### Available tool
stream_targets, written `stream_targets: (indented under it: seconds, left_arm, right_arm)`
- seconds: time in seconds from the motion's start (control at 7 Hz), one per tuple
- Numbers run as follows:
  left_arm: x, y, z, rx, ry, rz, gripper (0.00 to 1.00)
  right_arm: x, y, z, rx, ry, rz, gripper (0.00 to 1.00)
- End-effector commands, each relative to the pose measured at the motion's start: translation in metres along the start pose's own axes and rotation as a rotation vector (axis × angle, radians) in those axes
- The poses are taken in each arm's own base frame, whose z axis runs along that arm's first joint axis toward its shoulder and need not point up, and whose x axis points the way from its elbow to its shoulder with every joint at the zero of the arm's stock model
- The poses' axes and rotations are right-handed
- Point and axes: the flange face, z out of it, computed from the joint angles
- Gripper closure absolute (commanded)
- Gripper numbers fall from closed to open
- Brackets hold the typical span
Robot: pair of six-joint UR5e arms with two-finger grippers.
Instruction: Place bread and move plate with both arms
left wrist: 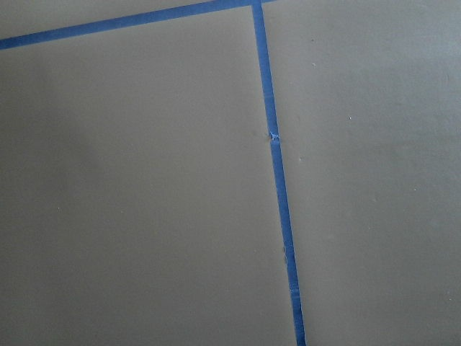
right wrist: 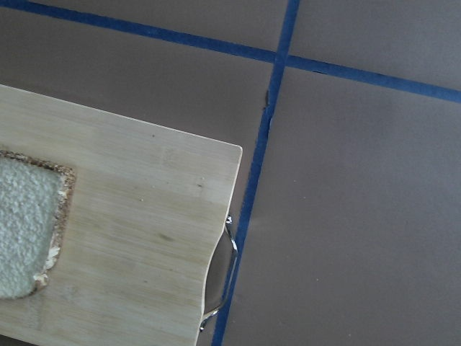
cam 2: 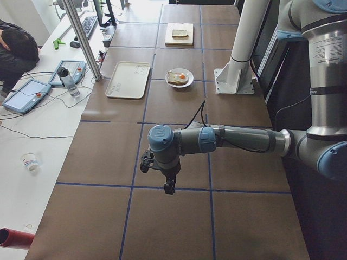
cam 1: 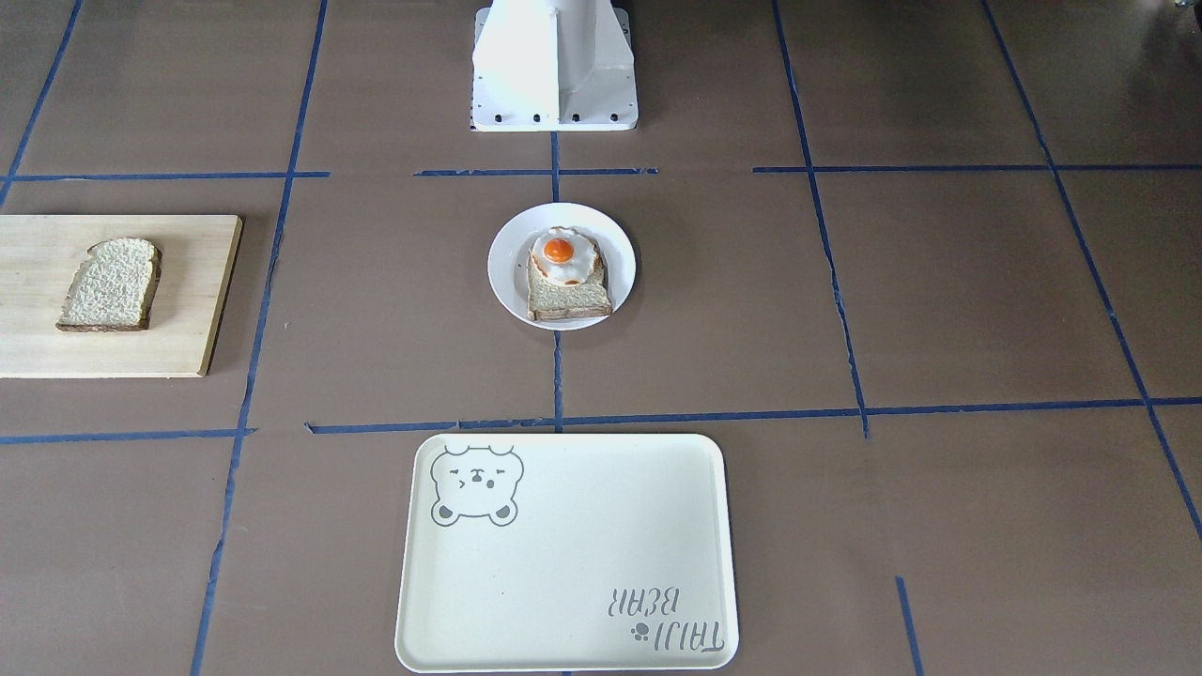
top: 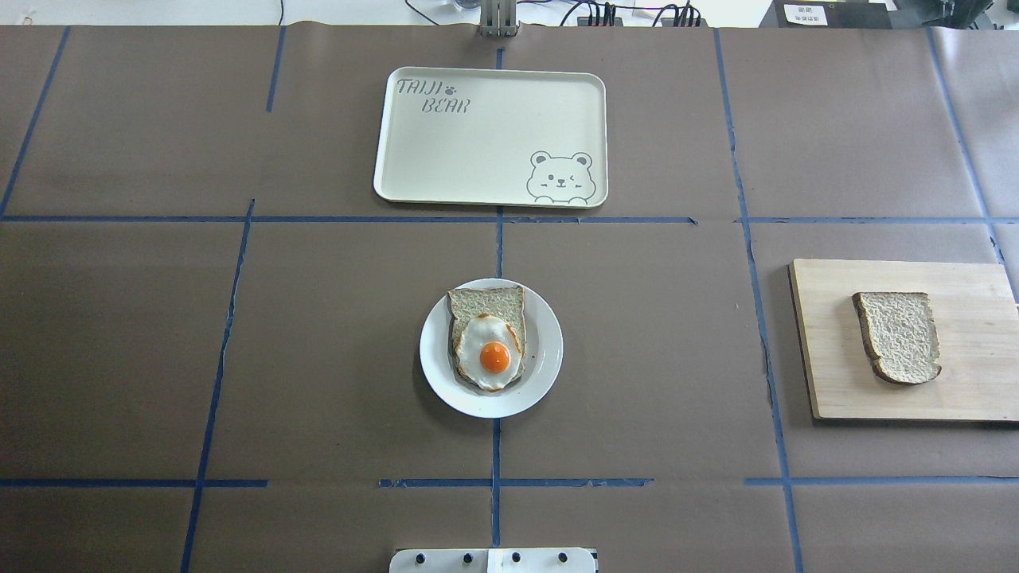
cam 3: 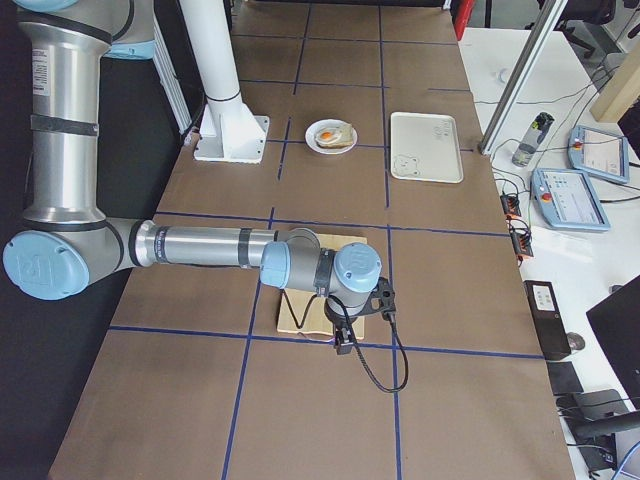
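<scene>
overhead exterior view, stage of task: you see the brown worktop [top: 159,358] with nothing yet moved. judged from the layout, the first step, fetching the bread, is only starting.

the left arm [cam 2: 238,140] reaches out high over bare worktop, well apart from every item. the right arm [cam 3: 200,246] reaches out over the wooden board [top: 828,342] on the robot's right.

the cream tray [top: 478,151] lies on the far side, just beyond the centre, and carries nothing. the plate [top: 545,350] sits at the centre, between the robot base and the tray, and carries an egg-topped toast [top: 487,338].

the bread [top: 898,336] lies flat on the board, well apart from the plate. its long axis runs roughly from robot side to far side, slightly tilted. its rounded, dark-crusted top points toward the robot and its flat end points away.

the left hand [cam 2: 169,184] and the right hand [cam 3: 343,340] show only in the side views, so you cannot tell whether either is open or closed.

next move, as a judgement: bring the right hand over the slice's middle and set its fingers across the short width.
</scene>
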Motion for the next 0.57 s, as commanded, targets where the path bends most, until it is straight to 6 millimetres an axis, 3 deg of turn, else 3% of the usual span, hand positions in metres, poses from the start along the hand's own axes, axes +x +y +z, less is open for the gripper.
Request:
stream_targets:
  seconds: [0.0, 0.14, 0.43]
  left_arm:
    - [0.0, 0.001, 0.001, -0.003, 0.002, -0.002, 0.0]
    - [0.0, 0.001, 0.001, -0.003, 0.002, -0.002, 0.0]
    - [0.0, 0.0, 0.001, -0.003, 0.002, 0.0, 0.0]
  right_arm:
    - [-0.028, -0.001, 0.023, 0.052, -0.083, 0.068, 0.0]
    - [-0.049, 0.003, 0.038, 0.119, -0.095, 0.136, 0.0]
    - [-0.12, 0.002, 0.073, 0.204, -0.169, 0.262, 0.02]
